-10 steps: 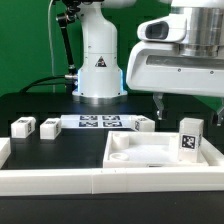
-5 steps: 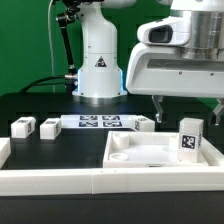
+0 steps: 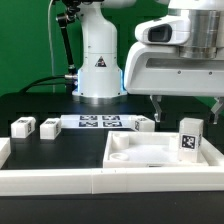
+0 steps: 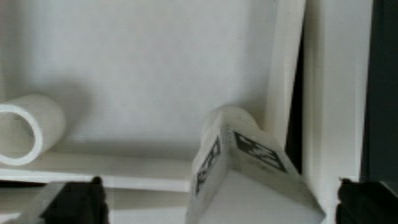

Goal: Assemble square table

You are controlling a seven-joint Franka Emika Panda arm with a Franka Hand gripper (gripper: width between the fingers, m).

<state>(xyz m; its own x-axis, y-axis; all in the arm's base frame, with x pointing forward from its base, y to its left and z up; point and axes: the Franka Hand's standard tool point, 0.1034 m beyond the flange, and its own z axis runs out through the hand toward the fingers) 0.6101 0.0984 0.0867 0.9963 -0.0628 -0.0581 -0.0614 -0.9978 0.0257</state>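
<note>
Exterior view: the gripper hangs at the exterior view's right with its fingers spread wide and nothing between them. Directly beneath it, one upright leg stands inside the square tabletop, tag facing the camera, its top just below the fingertips and touching neither. The tabletop lies rim-up against the white border wall. Other loose legs lie well apart on the black table, either side of the marker board. In the wrist view the upright leg sits between the two dark fingertips, clear of both, on the tabletop floor.
</note>
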